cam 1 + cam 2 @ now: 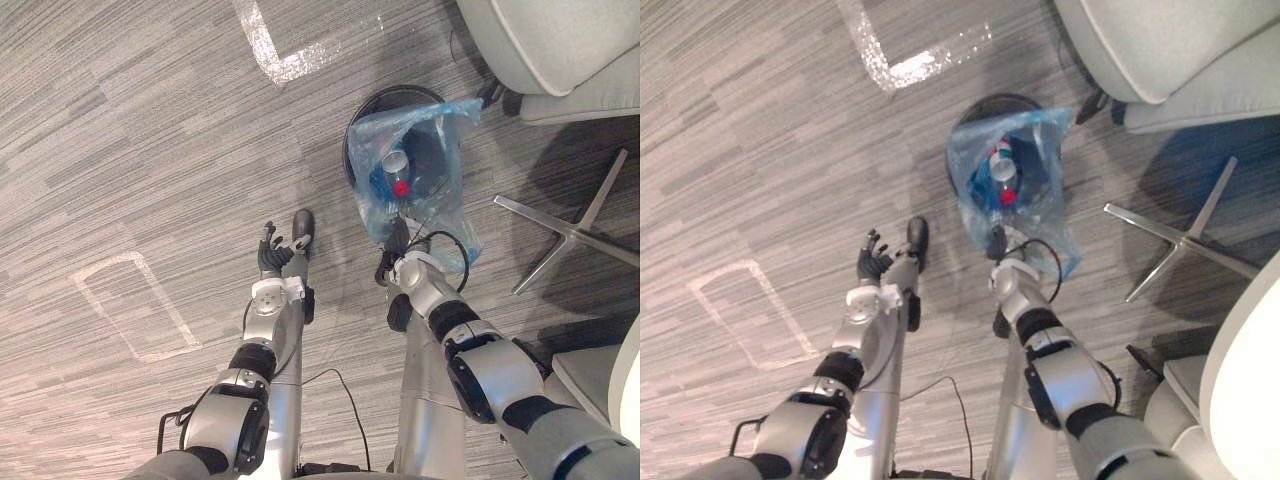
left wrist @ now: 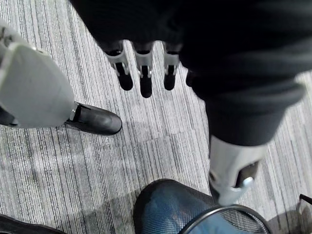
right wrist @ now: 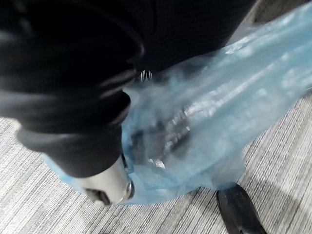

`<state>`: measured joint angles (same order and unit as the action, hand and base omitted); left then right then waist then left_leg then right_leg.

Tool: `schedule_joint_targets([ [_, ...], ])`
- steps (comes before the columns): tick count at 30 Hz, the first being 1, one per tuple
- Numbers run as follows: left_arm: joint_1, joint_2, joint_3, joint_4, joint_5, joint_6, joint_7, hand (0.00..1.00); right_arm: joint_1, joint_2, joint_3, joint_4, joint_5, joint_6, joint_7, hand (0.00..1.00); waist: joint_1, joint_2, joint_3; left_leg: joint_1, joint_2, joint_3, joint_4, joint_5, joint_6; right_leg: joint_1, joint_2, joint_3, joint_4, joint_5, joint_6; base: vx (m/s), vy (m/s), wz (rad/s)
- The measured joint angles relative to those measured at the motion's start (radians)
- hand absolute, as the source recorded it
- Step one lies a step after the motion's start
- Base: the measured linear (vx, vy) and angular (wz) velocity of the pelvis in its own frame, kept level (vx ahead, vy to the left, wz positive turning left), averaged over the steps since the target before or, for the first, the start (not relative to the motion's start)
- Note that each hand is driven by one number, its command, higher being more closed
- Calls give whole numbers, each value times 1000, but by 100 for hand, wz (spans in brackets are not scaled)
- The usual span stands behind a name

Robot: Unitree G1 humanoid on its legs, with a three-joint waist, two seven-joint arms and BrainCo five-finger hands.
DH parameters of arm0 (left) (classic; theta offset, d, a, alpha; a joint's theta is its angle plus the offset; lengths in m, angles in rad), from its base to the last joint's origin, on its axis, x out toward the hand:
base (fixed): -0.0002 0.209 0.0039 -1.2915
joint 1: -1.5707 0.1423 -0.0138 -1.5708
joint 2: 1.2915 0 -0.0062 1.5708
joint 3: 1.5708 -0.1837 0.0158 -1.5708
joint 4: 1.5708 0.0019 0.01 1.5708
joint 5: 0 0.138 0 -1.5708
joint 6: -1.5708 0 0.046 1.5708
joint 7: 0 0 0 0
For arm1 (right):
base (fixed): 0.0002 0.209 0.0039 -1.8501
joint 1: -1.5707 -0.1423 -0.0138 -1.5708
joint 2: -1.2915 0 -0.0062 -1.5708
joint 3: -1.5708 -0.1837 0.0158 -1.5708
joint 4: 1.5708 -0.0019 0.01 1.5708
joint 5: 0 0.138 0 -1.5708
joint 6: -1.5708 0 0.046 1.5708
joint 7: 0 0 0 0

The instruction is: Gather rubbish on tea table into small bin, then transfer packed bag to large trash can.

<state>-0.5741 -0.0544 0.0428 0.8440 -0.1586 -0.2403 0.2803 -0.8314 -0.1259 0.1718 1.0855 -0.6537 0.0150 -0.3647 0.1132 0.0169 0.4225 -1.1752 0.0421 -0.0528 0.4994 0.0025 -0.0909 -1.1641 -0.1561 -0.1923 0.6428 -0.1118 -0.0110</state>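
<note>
Left eye view looks straight down on grey striped carpet (image 1: 120,150), where a black mesh bin (image 1: 365,108) stands far of the robot and slightly right. A blue bag (image 1: 450,130) of thin, see-through plastic lies across the bin's mouth and trails off its near right side toward the right hand (image 1: 397,243). A bottle with a red cap (image 1: 401,187) and at least one more clear bottle show through the plastic. From above I cannot tell how much of the bag sits inside the bin. In the left wrist view, blue shows through the bin's mesh wall.

The right hand is at the near edge of the bag, touching it. In the right wrist view the plastic is bunched right against the palm and the thumb (image 3: 109,186) is hooked into it, with blue film on both sides. The fingers are hidden behind the bag. So the hand is closing on the bag's edge.

The left hand (image 1: 270,255) hangs over bare carpet to the left of the bin, apart from bin and bag. Its fingers (image 2: 145,80) are straight and loosely spread, the thumb held away, and it holds nothing.

A pale armchair (image 1: 560,50) stands at the far right, just beyond the bin. A chrome star-shaped chair base (image 1: 572,232) lies to the right of the bag. Strips of clear tape (image 1: 285,62) mark the carpet beyond the bin, and a taped rectangle (image 1: 130,300) lies to the left.
</note>
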Motion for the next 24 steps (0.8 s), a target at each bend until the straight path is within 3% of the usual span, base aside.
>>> schedule_joint_targets([
  [6, 11, 0, -4, -27, 0, 4, -1, 0, 65, 7, 58, -118, 46, -18, -9, 100, -1, -6, -4, 81, 24, 6, 20, -28, 15, 106, 26, 0, -37, 5, 1, -3, -7, -13],
  [13, 63, 1, -11, -30, 1, 19, -8, 0, 160, 11, 86, -351, 91, -33, -9, 100, -8, -12, -7, 200, 44, 17, 24, -43, 5, 233, 44, -1, -75, 13, -2, 6, -1, -9],
  [21, 180, 11, 3, -27, 19, 47, -27, 0, 299, 49, 96, -584, 152, -39, -1, 100, -17, -63, -40, 431, 65, 40, -63, -51, 4, 470, 71, 3, -201, 30, 3, 78, -14, -7],
  [24, 225, 18, -3, 8, 34, 53, -34, 0, 367, 56, 135, -651, 155, -54, 19, 100, -21, -94, -88, 526, 69, 49, -122, -49, 1, 565, 83, 6, -273, 41, 7, 90, -39, -5],
])
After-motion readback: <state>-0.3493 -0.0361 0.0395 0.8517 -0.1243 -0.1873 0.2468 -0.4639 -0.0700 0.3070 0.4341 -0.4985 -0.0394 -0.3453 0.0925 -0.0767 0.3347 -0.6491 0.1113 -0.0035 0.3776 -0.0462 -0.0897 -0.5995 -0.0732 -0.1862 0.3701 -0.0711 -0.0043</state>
